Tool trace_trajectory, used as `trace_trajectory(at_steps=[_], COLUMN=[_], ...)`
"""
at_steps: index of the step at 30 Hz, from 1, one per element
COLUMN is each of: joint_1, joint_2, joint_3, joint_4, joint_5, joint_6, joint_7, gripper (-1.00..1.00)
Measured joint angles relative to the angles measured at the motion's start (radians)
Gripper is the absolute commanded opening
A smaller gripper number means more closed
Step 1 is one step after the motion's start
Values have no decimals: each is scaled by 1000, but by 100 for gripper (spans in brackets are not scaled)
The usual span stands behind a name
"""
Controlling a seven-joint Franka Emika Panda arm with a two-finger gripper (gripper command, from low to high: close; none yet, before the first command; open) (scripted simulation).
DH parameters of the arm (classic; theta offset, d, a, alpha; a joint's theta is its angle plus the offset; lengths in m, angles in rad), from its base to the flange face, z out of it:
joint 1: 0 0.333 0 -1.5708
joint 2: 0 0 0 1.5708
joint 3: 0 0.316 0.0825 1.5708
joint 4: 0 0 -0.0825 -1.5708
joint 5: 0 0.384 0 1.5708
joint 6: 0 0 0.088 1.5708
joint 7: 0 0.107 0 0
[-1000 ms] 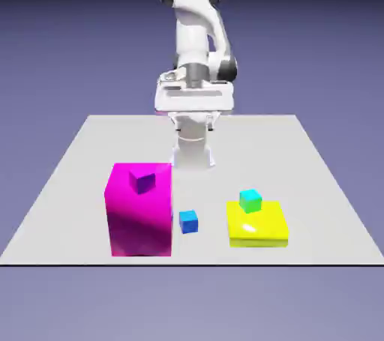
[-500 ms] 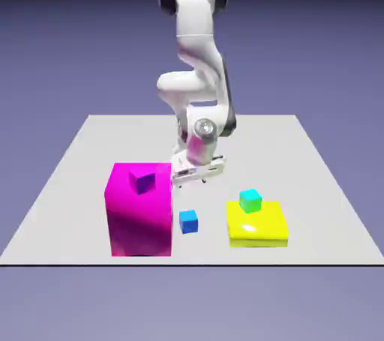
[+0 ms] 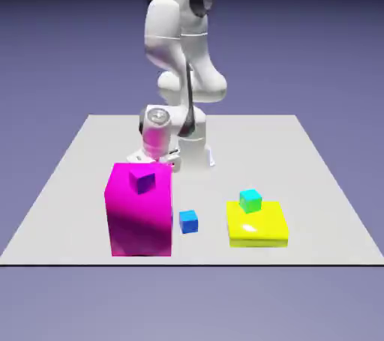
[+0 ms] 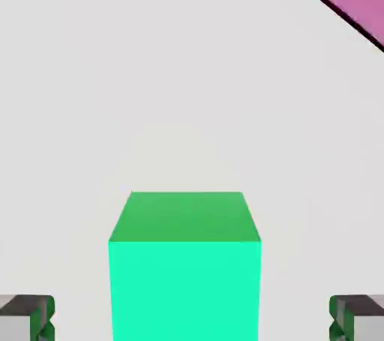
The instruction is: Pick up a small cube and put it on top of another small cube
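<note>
Green cube (image 4: 185,287) untouched, jaws wide open, gaps on 2 sides

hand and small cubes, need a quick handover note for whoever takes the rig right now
Hand: open, nothing gripped; its fingertips stand wide, one to each side of a green cube.
Green cube: fills the lower middle of the hand view; hidden in the exterior view, probably behind the big magenta block.
Other small cubes: blue one on the table between the magenta block and the yellow slab; cyan one by the slab's far edge; purple one at the magenta block.
Done: hand lined up over the green cube.
Left: grip, lift, set it on another small cube; which one isn't shown.
</note>
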Motion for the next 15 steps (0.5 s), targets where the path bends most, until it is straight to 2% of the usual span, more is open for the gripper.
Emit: trace_trajectory(at_steps=[3, 4, 6, 15], joint_1=[26, 30, 30, -49], joint_2=[109, 123, 123, -203], joint_3=[-47, -53, -53, 88], joint_4=[20, 22, 22, -37], joint_5=[-68, -77, -77, 127], joint_6=[90, 102, 102, -170], joint_7=[58, 65, 66, -108], gripper=[0, -100, -100, -100])
